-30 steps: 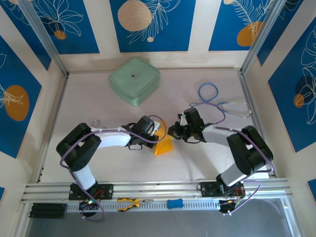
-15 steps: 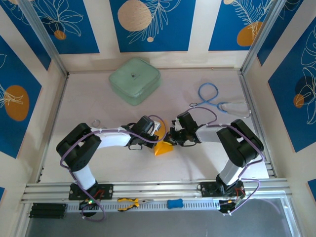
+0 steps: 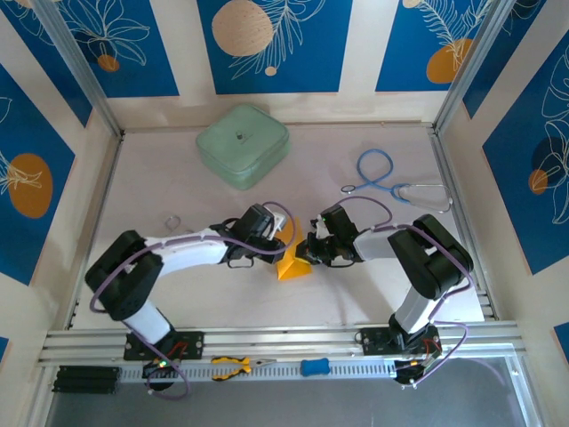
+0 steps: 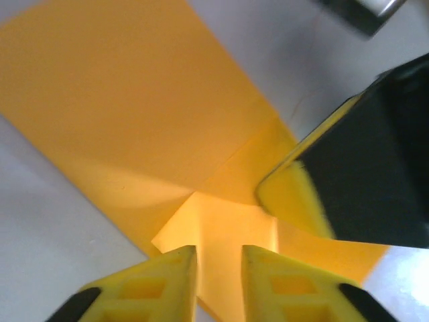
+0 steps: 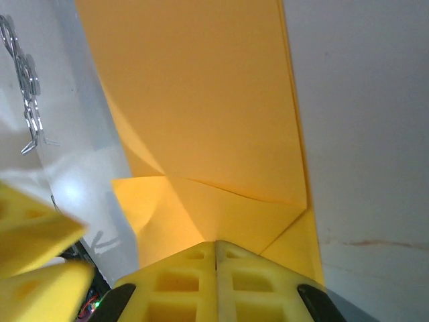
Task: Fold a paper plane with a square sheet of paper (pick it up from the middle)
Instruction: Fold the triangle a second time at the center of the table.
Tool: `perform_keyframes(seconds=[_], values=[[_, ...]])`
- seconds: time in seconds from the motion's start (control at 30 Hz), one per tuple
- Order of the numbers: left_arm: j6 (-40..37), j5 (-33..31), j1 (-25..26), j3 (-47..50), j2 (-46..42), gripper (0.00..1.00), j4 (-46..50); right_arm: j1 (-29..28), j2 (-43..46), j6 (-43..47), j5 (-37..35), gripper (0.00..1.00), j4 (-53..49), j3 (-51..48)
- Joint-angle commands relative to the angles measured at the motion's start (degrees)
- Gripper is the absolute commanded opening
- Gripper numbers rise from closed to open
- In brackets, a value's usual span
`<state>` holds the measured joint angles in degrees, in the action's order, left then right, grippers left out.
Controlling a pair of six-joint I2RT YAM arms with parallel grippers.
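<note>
The square sheet of paper [image 3: 292, 266] is bright orange-yellow, partly folded, and lies at the table's middle between my two grippers. My left gripper [image 3: 284, 244] is at its left side. In the left wrist view the left gripper [image 4: 219, 253] has its jaws a little apart, with a raised flap of the paper [image 4: 134, 100] standing in the gap. My right gripper [image 3: 308, 253] comes in from the right. In the right wrist view the right gripper [image 5: 216, 245] is shut on a fold of the paper [image 5: 201, 100], with creases running out from the fingertips.
A mint-green case [image 3: 243, 145] sits at the back. A blue stethoscope lies at the right. A small metal ring [image 3: 172, 220] lies left. Yellow-handled pliers [image 3: 233, 365] and a blue piece [image 3: 314, 366] rest on the front rail.
My right gripper came down onto the paper. My left gripper's jaws have parted and the gripper has risen a little. The paper now stands up more between the grippers.
</note>
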<state>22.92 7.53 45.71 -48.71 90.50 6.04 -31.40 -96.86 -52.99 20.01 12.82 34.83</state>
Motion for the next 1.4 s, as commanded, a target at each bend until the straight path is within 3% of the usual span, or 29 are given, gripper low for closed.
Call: perform_keyframes(seconds=[0.0, 0.13, 0.3, 0.5, 1.37], values=[[2.6, -0.5, -0.5, -1.1, -4.8, 0.28, 3.1, -0.2, -2.4, -0.3, -3.9, 0.04, -5.3, -2.1], [5.8, 6.0, -0.3, 1.1, -7.0, 0.18, 0.4, -0.2, -1.7, -0.5, -3.9, 0.04, -5.4, -2.1], [9.2, 15.3, 0.8, 2.5, -3.4, 0.06, -4.9, -0.3, -1.4, -0.7, -3.9, 0.04, -5.5, -2.1], [11.8, 20.6, 0.9, 1.7, 2.3, 0.03, -8.6, -0.2, -1.5, -0.5, -4.0, 0.04, -5.9, -1.9], [10.9, 20.1, 1.0, 2.6, 9.0, 0.04, -5.4, 0.3, -1.5, -0.2, -4.2, 0.04, -6.2, -2.7]])
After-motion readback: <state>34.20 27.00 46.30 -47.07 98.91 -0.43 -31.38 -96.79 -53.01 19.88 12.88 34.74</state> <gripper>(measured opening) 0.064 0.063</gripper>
